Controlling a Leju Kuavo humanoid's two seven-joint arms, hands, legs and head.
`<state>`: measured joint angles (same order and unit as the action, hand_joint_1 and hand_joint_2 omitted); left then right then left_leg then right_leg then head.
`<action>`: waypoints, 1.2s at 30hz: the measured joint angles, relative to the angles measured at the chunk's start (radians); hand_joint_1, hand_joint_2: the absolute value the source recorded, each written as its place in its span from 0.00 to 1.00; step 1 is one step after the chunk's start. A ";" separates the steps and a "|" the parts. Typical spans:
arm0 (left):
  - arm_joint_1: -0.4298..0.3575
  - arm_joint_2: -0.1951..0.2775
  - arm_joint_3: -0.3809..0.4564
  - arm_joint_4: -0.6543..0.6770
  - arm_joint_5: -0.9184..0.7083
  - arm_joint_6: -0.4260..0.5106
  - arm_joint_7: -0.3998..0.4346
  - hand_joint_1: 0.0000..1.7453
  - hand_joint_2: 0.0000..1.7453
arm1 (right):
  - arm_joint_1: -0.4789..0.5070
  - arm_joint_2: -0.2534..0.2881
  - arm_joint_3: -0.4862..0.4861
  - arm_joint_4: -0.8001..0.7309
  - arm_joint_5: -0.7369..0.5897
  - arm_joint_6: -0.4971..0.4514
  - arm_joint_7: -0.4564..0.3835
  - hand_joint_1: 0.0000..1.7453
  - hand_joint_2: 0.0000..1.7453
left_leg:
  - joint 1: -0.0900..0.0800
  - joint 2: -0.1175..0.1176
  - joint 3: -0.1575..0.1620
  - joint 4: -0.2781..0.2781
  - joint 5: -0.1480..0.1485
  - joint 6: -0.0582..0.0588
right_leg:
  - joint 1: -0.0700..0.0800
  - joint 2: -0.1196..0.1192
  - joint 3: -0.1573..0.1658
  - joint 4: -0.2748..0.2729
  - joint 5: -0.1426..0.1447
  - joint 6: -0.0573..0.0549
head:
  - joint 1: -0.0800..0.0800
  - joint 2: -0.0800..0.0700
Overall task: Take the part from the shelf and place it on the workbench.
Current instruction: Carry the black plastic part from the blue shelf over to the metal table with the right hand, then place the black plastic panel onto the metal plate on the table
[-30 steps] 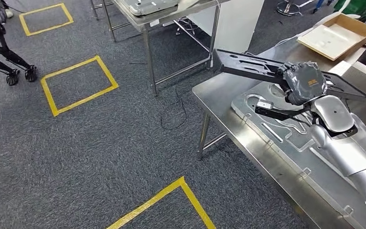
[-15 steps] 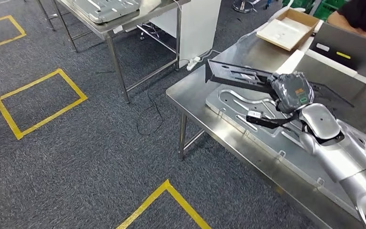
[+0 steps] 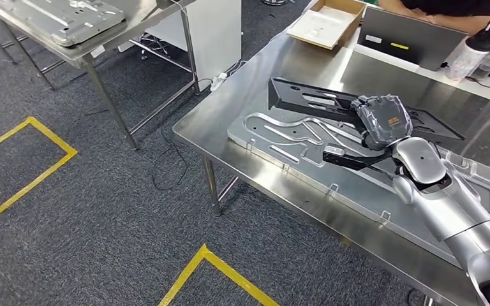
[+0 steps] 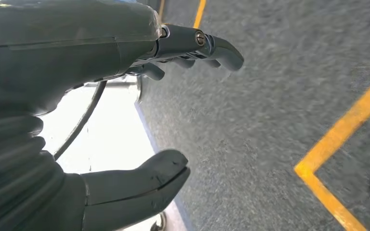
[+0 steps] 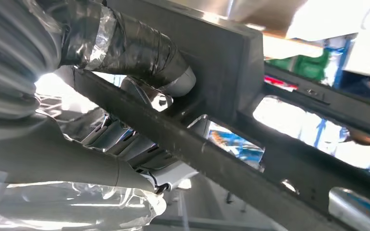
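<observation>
The part (image 3: 322, 101) is a flat, black, matt frame with long slots and cut-outs, more like a thin open panel than a solid plate. It sits in the upper right of the head picture, above the steel surface (image 3: 306, 67), and its long axis runs from the upper middle of the frame down toward the right edge, only a little tilted. In the right wrist picture the same part (image 5: 231, 144) shows thick dark bars with bright openings between them.

The right hand (image 3: 383, 120) holds the part near its middle; the hand is wrapped in shiny plastic film and grey tape, and its fingers (image 5: 139, 53) curl around one bar of the frame. The silver, smooth arm goes from the hand down to the lower right corner.

Under the part lies a large pressed metal sheet (image 3: 306, 153), pale grey, with raised curved ribs and small tabs on its edge. The surface itself is polished stainless steel on thin legs.

The left hand (image 4: 139, 115) is spread and holds nothing; its dark fingers and thick thumb are apart, above the grey carpet floor (image 4: 270, 120) with a yellow tape line (image 4: 347, 125).

At the upper edge of the head picture stand a cardboard box (image 3: 328, 19), a dark laptop (image 3: 408, 38) and a bottle (image 3: 472, 54). In the upper left is another steel table (image 3: 70, 48) that carries a similar metal sheet.
</observation>
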<state>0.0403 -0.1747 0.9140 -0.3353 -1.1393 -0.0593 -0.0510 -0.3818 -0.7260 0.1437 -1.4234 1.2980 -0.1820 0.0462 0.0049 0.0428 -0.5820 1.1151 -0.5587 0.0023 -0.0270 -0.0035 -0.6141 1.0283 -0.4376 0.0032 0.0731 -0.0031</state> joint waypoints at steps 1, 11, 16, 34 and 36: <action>0.001 0.000 0.000 0.000 -0.001 -0.001 0.000 0.00 1.00 | -0.002 0.003 0.001 0.001 0.001 0.000 0.000 1.00 1.00 | 0.001 -0.022 -0.035 0.071 -0.033 0.000 | 0.002 0.010 0.000 0.000 0.000 -0.005 | 0.000 0.000; 0.007 0.000 0.019 -0.009 -0.033 -0.016 -0.004 0.00 1.00 | 0.010 0.012 0.019 0.014 -0.021 -0.011 0.008 1.00 1.00 | -0.009 -0.110 -0.001 -0.083 0.095 0.038 | 0.010 0.137 -0.007 0.007 0.001 0.008 | 0.000 0.000; 0.004 -0.003 0.025 -0.014 -0.040 -0.017 -0.011 0.00 1.00 | 0.031 -0.015 0.002 0.014 -0.036 -0.015 0.004 1.00 1.00 | -0.004 -0.045 0.016 -0.120 0.111 0.055 | 0.012 0.055 -0.061 0.116 -0.066 0.033 | 0.002 0.000; -0.002 -0.011 0.055 -0.015 -0.046 -0.017 -0.013 0.00 1.00 | 0.046 -0.007 -0.001 0.030 -0.028 0.046 0.006 1.00 1.00 | 0.005 -0.029 -0.056 0.102 -0.042 -0.003 | 0.003 -0.019 0.003 0.006 -0.008 -0.007 | 0.002 0.000; 0.000 -0.011 0.066 -0.015 -0.051 -0.018 -0.015 0.00 1.00 | 0.046 0.000 0.006 0.048 -0.024 0.067 0.006 1.00 1.00 | 0.003 -0.036 -0.111 0.200 -0.067 0.002 | 0.010 -0.007 0.003 0.006 -0.009 -0.010 | 0.002 0.000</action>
<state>0.0404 -0.1859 0.9799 -0.3507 -1.1903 -0.0770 -0.0656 -0.3357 -0.7264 0.1494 -1.3751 1.2739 -0.1149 0.0522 0.0080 0.0065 -0.6931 1.3153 -0.6252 0.0040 -0.0166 -0.0105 -0.6114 1.0344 -0.4464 -0.0070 0.0748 -0.0031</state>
